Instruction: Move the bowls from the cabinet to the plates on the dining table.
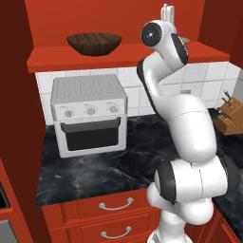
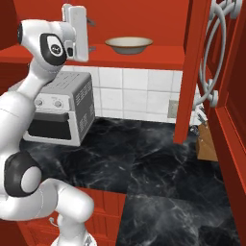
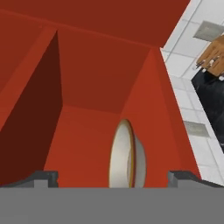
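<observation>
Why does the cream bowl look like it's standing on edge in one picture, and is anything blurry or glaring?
Hand view: the camera is rolled sideways, so the cream bowl appears on edge. Right base view: the same bowl sits level on the red shelf. Left base view: the wooden bowl is evenly lit, soft-edged, no glare.

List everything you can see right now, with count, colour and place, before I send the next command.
Dark brown wooden bowl: one, left on the red cabinet shelf.
Cream ceramic bowl with yellow rim: one, right on that shelf, ahead of the hand.
White toaster oven: one, black marble counter, below the shelf.
Wooden knife block: one, brown, counter's right end.
Red cabinet door: one, open at right, silver handle.
Red drawers: two, under the counter.
Hand: one, open, at shelf height.
</observation>
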